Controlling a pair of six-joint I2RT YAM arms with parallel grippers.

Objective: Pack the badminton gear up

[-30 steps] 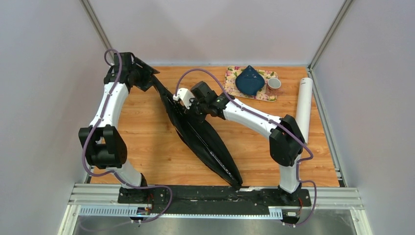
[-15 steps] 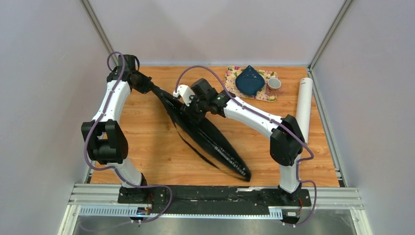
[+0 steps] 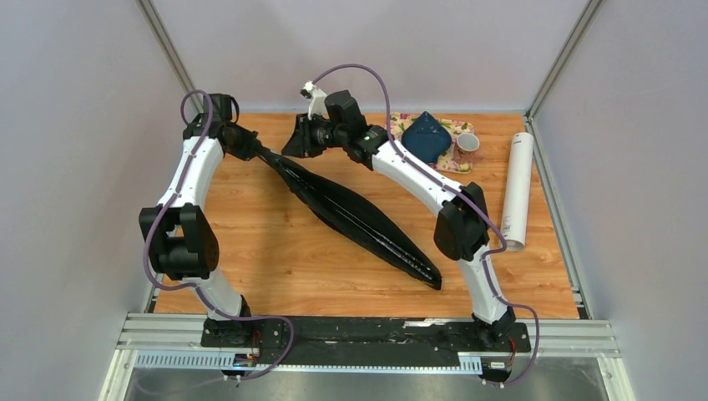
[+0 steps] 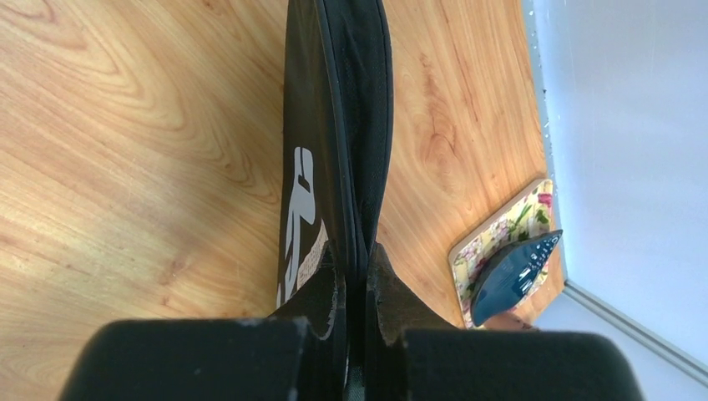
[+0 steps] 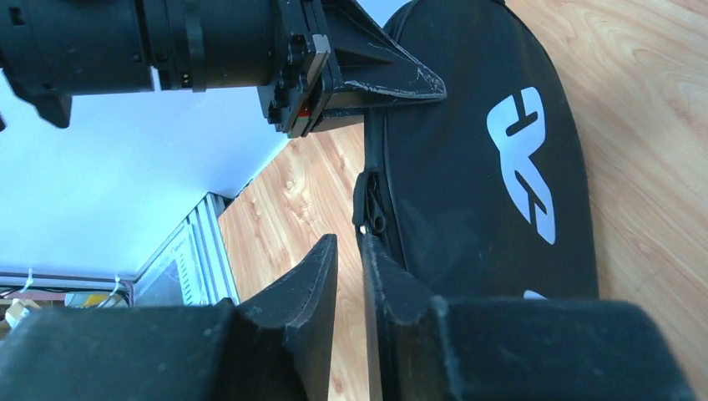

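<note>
Racket cover (image 3: 359, 219) hangs at a slant over the worktop (image 3: 275, 259), its far end clamped in your left claw (image 4: 355, 271). Right claw (image 5: 349, 251) is nearly closed at the zip pull (image 5: 370, 205), can't tell if it's gripping. Packing looks mostly done, but the white tube (image 3: 518, 188) sits outside by the right edge.

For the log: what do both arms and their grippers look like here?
Left arm and right arm: white tubular links between bulky black joint housings, with a purple cable looped along each. Left gripper and right gripper: two black wedge-shaped fingers with scuffed, whitish edges.
</note>
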